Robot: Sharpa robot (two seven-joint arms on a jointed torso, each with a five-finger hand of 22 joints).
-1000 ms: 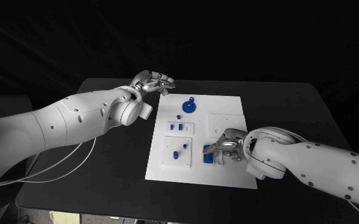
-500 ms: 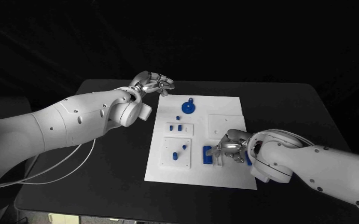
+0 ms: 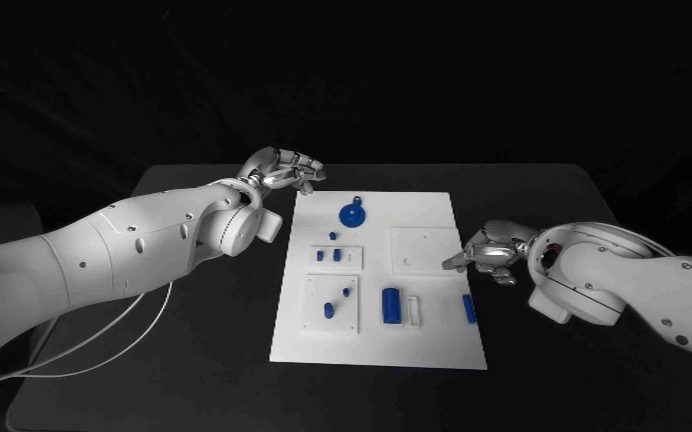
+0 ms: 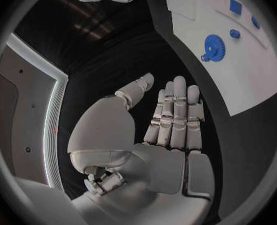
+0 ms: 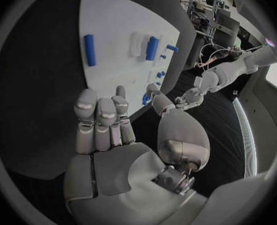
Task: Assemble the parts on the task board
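Task board [image 3: 433, 337] lies mid-table, loose blue bar [image 3: 470, 308] near its right edge. Right hand [image 3: 490, 252] empty, fingers apart, just off that edge; left hand [image 3: 281, 169] empty, off the far-left corner. Risk: a low reach nudges the board or skids the bar.

Matt board, shiny hands
The task board [image 3: 433, 337] looks matt white plastic; beside it, both hands show glossy silver metal.
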